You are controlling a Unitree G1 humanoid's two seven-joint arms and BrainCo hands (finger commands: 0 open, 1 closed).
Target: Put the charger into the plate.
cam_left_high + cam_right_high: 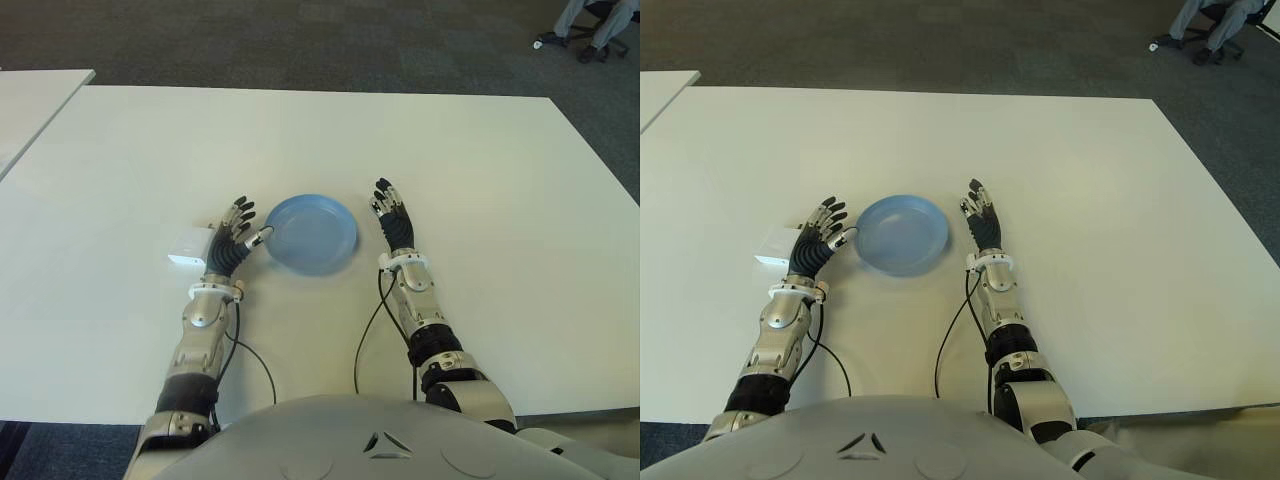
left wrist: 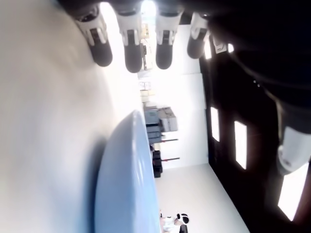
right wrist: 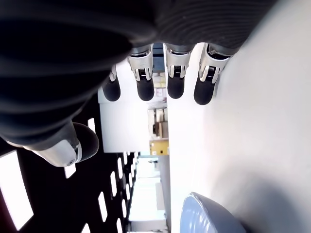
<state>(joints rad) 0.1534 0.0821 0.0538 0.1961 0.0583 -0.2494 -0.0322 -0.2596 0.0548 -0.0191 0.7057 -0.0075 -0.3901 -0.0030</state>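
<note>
A white square charger lies on the white table, just left of my left hand. That hand is open, fingers spread, between the charger and the blue plate, its thumb close to the plate's rim. The plate holds nothing; its rim shows in the left wrist view. My right hand is open too, fingers straight, just right of the plate, whose edge shows in its wrist view. Neither hand holds anything.
A second white table stands at the far left. Dark carpet lies beyond the table. A person's legs and a chair base show at the far right corner. Cables run from both wrists toward my body.
</note>
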